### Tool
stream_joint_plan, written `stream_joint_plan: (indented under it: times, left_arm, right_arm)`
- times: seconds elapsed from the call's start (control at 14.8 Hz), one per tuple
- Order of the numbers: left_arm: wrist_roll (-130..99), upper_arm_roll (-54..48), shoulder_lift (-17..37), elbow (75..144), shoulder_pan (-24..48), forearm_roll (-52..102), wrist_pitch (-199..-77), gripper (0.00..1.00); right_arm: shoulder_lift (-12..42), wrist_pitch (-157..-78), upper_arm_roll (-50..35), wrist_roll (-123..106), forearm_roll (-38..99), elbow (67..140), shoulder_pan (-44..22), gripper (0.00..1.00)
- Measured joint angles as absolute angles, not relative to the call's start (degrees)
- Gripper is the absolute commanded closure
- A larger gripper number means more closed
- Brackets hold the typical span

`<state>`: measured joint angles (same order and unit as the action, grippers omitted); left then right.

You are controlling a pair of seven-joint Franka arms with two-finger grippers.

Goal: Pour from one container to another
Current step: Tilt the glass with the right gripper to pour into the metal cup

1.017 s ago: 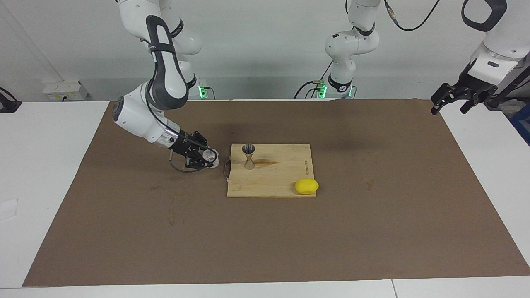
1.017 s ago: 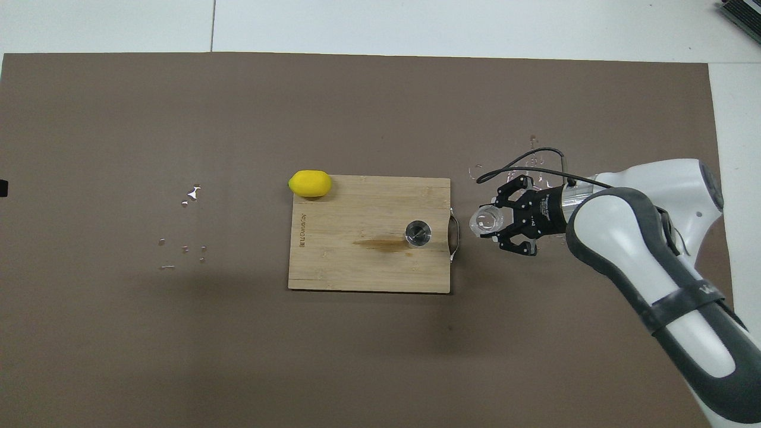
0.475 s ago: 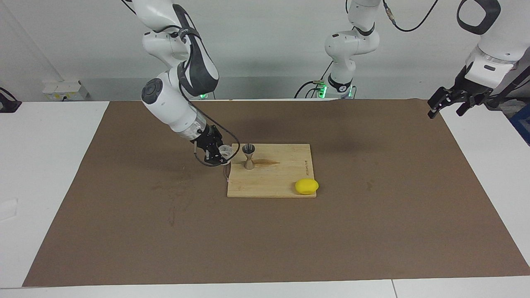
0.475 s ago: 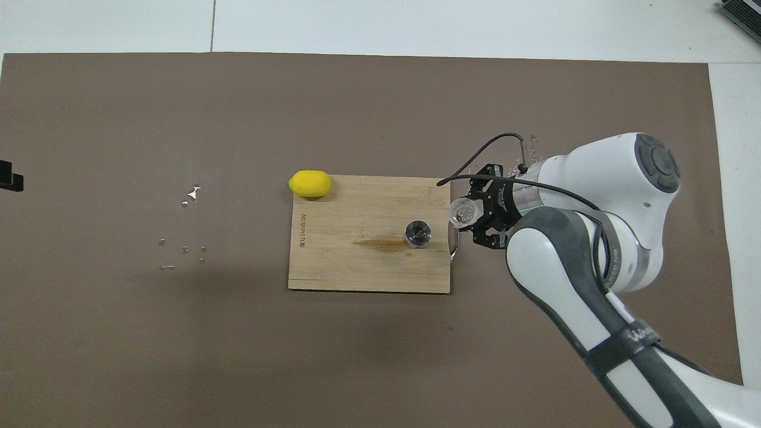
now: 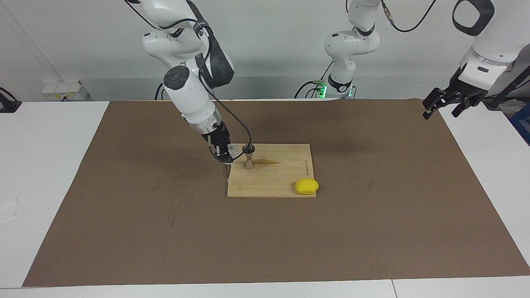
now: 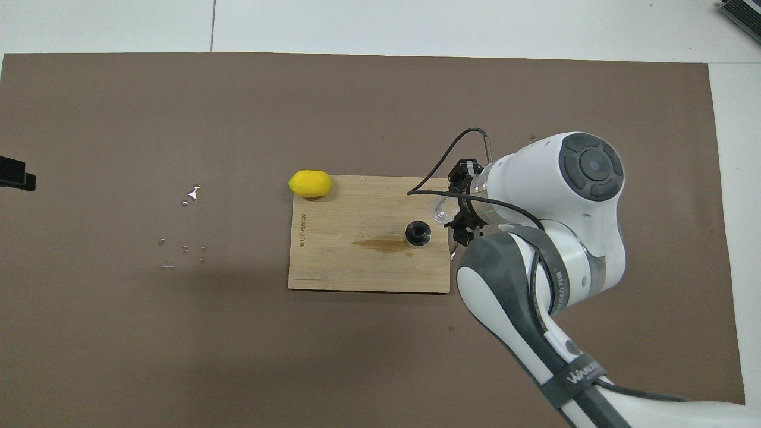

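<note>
The silvery hourglass jigger (image 5: 249,157) stands upright on the wooden board (image 5: 273,176), at the board's end toward the right arm; it also shows in the overhead view (image 6: 418,232). My right gripper (image 5: 227,152) is shut on the small clear cup (image 5: 233,152) and holds it tilted just beside the jigger's top rim. In the overhead view the cup (image 6: 441,209) is over the board's edge (image 6: 357,267) next to the jigger. Any flow of liquid cannot be seen. My left gripper (image 5: 442,105) waits open and empty, raised over the mat's edge at the left arm's end.
A yellow lemon (image 5: 307,186) lies at the board's corner farthest from the robots, toward the left arm's end. A dark wet streak (image 5: 267,162) marks the board beside the jigger. Small droplets (image 6: 190,193) lie on the brown mat toward the left arm's end.
My right arm has swung up and carried the cup from over the mat beside the board to the jigger's rim, tilting it. My left gripper has drifted slightly.
</note>
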<state>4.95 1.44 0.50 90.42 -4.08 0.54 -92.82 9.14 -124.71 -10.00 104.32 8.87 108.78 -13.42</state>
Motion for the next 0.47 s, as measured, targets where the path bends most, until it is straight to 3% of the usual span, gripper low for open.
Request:
stream_joint_plan:
  times: [0.47]
  left_arm:
    - [1.63,1.57,0.5,90.42,-3.0,0.54,-92.77,0.0]
  right_arm:
    - [9.52,-124.62,-9.99,106.29,-2.72,108.37,-18.26,1.0]
